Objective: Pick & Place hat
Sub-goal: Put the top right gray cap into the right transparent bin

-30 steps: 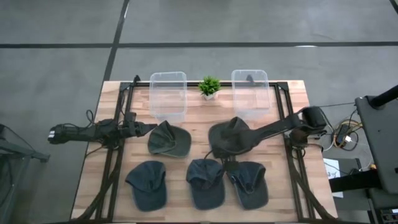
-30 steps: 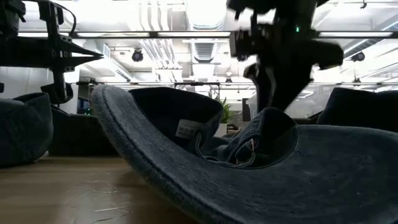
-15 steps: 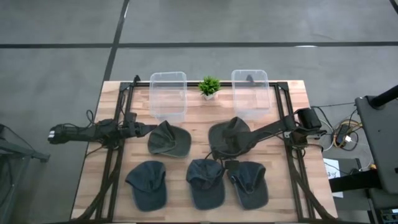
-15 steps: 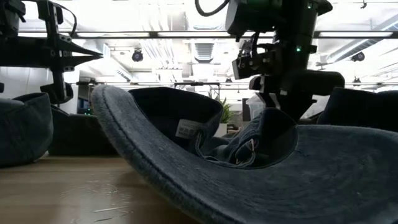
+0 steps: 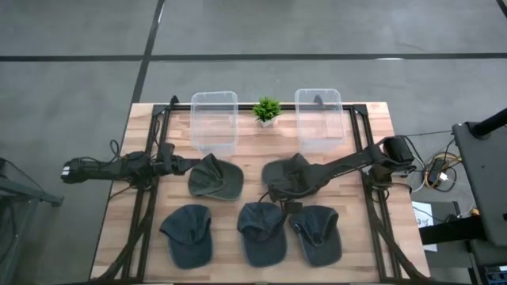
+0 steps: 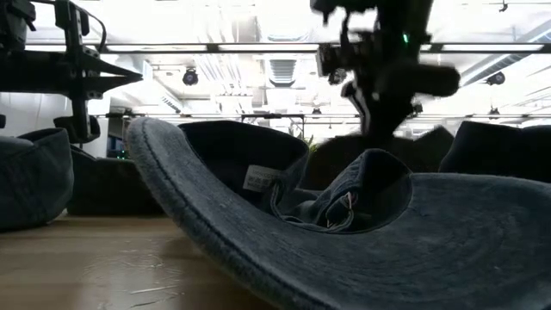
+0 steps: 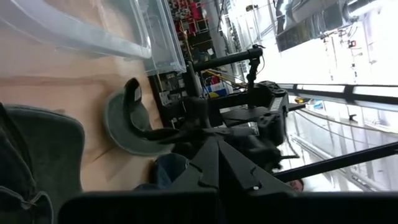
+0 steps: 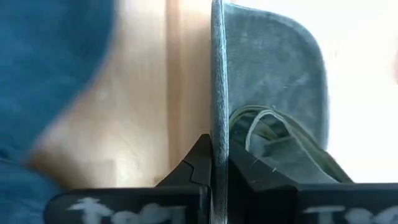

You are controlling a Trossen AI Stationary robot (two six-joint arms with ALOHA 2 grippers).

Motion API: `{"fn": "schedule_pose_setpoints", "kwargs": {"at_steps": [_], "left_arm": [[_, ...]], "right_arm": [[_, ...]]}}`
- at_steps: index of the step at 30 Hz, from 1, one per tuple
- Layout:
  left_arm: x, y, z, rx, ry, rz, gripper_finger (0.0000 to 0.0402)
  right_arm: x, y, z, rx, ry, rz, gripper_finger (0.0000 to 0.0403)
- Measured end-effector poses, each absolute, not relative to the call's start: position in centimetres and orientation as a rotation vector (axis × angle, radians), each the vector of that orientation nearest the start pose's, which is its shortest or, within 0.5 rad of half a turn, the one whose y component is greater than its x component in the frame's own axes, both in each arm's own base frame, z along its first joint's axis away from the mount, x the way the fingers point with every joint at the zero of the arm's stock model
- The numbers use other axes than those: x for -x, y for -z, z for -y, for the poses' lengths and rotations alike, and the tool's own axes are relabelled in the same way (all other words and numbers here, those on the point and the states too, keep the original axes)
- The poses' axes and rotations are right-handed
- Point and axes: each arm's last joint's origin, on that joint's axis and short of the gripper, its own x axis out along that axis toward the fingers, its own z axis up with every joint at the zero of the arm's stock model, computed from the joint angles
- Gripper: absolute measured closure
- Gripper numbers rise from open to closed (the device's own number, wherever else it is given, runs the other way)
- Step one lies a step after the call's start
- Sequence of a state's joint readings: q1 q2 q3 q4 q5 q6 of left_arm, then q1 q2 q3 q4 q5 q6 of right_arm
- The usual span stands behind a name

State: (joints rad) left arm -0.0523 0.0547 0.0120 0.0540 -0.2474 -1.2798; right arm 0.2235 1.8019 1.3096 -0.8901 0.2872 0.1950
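Dark green fabric fills part of our right wrist view: the brim of the green hat [image 8: 267,81] runs edge-on between the fingers of our right gripper [image 8: 214,163], which are pinched tight on it. From above, our right arm reaches in low from the table's right side, stretched out long, with the right gripper [image 5: 279,190] at the near edge of the green hat [image 5: 287,174]. That hat sits just in front of the right-hand clear bin [image 5: 319,119], on the side toward the small potted plant [image 5: 267,110]. Our left arm lies flat and extended from the table's left edge, its left gripper [image 5: 190,164] touching a second green hat [image 5: 215,177] in front of the left-hand clear bin [image 5: 215,120]; those fingers are shut. Three blue hats [image 5: 262,230] lie farther from the plant.
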Motion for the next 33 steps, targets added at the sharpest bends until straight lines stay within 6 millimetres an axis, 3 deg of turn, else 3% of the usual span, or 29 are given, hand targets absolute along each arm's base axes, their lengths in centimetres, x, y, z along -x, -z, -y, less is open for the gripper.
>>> {"fn": "schedule_pose_setpoints", "kwargs": {"at_steps": [7, 15, 25, 33], "left_arm": [[-10.0, -16.8, -0.2, 1.251, -0.162, 0.132, 0.0401], [-10.0, -16.8, -0.2, 1.251, -0.162, 0.132, 0.0401], [-10.0, -16.8, -0.2, 1.250, -0.165, 0.129, 0.0401], [-10.0, -16.8, -0.2, 1.266, -0.158, 0.126, 0.0401]], "right_arm": [[-34.8, -24.4, -7.3, 0.168, 0.214, -1.247, 0.0393], [-34.8, -30.0, -7.1, 0.107, 0.370, -1.108, 0.0394], [-31.4, -36.3, -6.1, -0.091, 0.710, -0.880, 0.0394], [-28.7, -40.4, -5.3, -0.186, 0.831, -0.649, 0.0394]]}}
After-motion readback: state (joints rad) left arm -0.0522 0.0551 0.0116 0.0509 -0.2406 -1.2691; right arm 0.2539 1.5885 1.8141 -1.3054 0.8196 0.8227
